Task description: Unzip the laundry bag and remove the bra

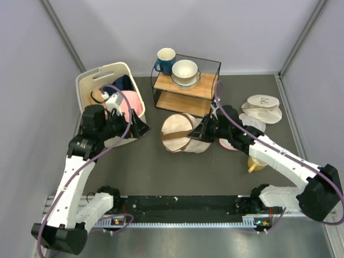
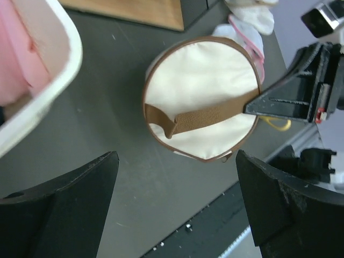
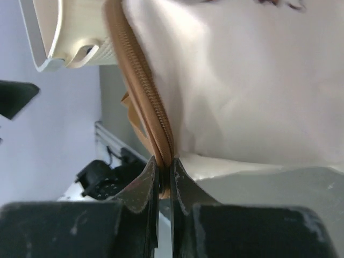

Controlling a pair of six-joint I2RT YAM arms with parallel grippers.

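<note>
The cream cylindrical laundry bag (image 1: 180, 133) with a brown strap lies on the table's middle, round end up; it also shows in the left wrist view (image 2: 201, 97). My right gripper (image 1: 201, 131) is at its right edge, shut on the bag's brown zipper edge (image 3: 144, 86), its jaws pinched together on it (image 3: 163, 180). My left gripper (image 1: 138, 128) is open and empty, to the left of the bag, beside the basket; its fingers (image 2: 80, 193) are wide apart. The bra is hidden.
A cream plastic basket (image 1: 102, 75) holding pink and dark clothes stands at the back left. A wire-frame wooden shelf (image 1: 185, 88) with a bowl and blue mug stands behind the bag. Flat cream pouches (image 1: 262, 109), a pink-rimmed mesh pouch and a yellow mug (image 1: 257, 164) are at the right.
</note>
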